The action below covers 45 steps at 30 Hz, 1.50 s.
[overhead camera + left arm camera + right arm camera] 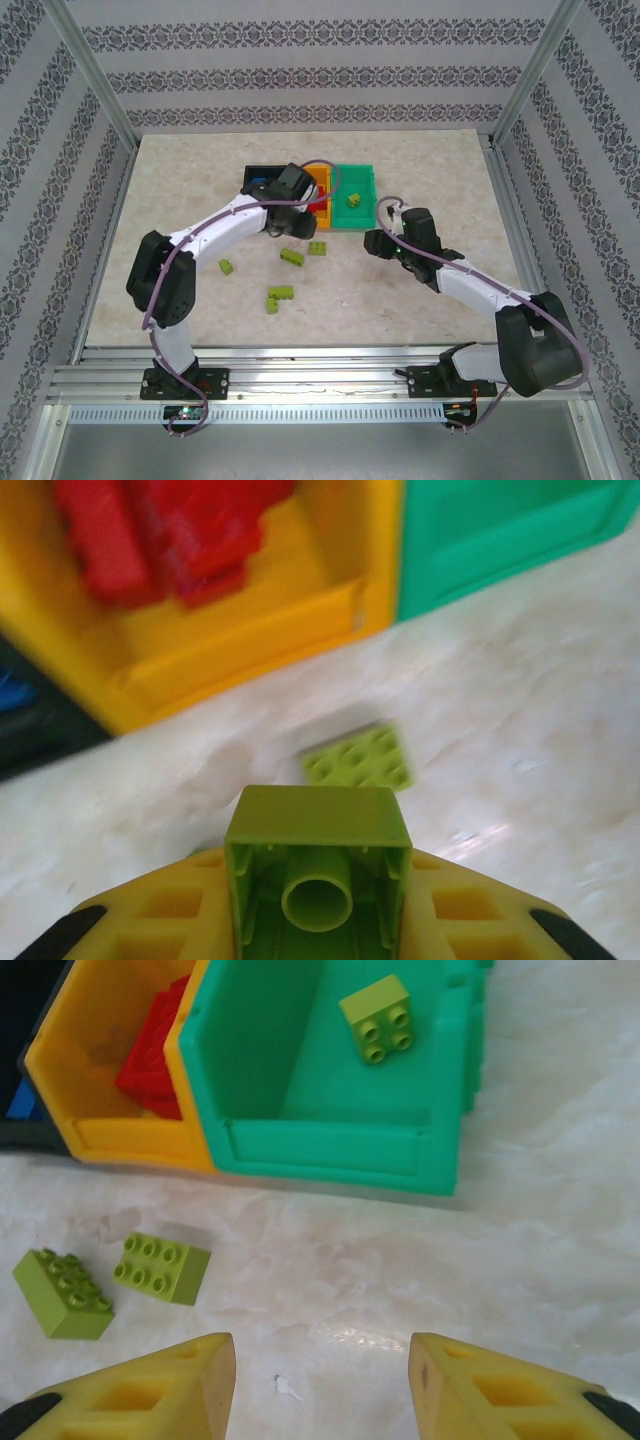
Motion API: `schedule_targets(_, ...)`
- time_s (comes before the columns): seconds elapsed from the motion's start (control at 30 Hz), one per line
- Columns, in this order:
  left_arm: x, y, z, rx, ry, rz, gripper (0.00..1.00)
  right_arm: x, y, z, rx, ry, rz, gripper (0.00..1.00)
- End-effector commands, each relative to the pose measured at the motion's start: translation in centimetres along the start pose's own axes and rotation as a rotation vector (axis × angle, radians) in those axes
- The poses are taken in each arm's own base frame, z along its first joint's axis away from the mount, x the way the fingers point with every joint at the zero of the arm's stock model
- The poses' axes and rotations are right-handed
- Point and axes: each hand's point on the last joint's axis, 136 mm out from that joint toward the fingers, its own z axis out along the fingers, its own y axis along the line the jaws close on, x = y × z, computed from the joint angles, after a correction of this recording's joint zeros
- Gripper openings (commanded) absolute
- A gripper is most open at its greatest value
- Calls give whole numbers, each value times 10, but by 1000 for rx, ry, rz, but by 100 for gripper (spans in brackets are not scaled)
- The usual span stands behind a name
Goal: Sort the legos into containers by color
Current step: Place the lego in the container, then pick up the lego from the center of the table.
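The left claw [318, 930] grips one yellow-green brick [318, 825]; the right claw [320, 1385] is half open. Three containers: black bin [262, 175], orange bin [120, 1138], and green bin [330, 1150] holding a lone brick [380, 1018]. Five loose bricks [291, 257] dot the table [400, 290].

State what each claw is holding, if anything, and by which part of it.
The left claw grips a yellow-green lego by its two opposite side walls, hollow underside towards the wrist camera. The right claw is open and holds nothing.
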Motion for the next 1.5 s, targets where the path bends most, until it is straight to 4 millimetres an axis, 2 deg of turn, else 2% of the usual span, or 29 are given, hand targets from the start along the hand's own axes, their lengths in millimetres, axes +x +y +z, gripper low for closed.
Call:
schedule_targets(0.0,-23,-26,10,61,-20,-3,28,-6,-4,-7,-19,-39,54,50)
schedule_targets(0.13,-60,-48,19,107,-71,8,28,-8,-7,-10,-21,-48,68,50)
schedule_targets(0.23,-79,-57,29,119,-78,10,30,-9,-8,-11,-17,-52,66,50)
schedule_targets(0.43,-105,-71,46,111,-80,19,32,-11,-13,-14,-12,-65,83,50)
schedule_targets(0.53,-112,-70,51,88,-79,16,43,-11,-13,-13,-17,-61,87,50)
schedule_targets(0.57,-113,-69,52,79,-78,16,50,-11,-13,-13,-18,-59,87,50)
schedule_targets(0.7,-112,-71,42,46,-94,55,64,-12,-15,-16,-6,-64,81,50)
schedule_targets(0.77,-109,-72,33,29,-107,77,68,-15,-18,-20,7,-80,79,50)
schedule_targets(0.93,-94,-70,13,48,-151,84,69,-16,-19,-23,9,-91,81,51)
schedule_targets(1.03,-72,-63,9,53,-161,84,69,-14,-20,-20,9,-85,84,51)
schedule_targets(1.2,-32,-49,2,79,-240,72,78,-10,-21,-12,3,-60,91,51)
schedule_targets(1.33,-8,-38,10,51,-202,70,80,-8,-23,-10,12,-57,85,51)
schedule_targets(1.47,11,-31,30,31,-124,70,79,-6,-25,-7,24,-48,80,51)
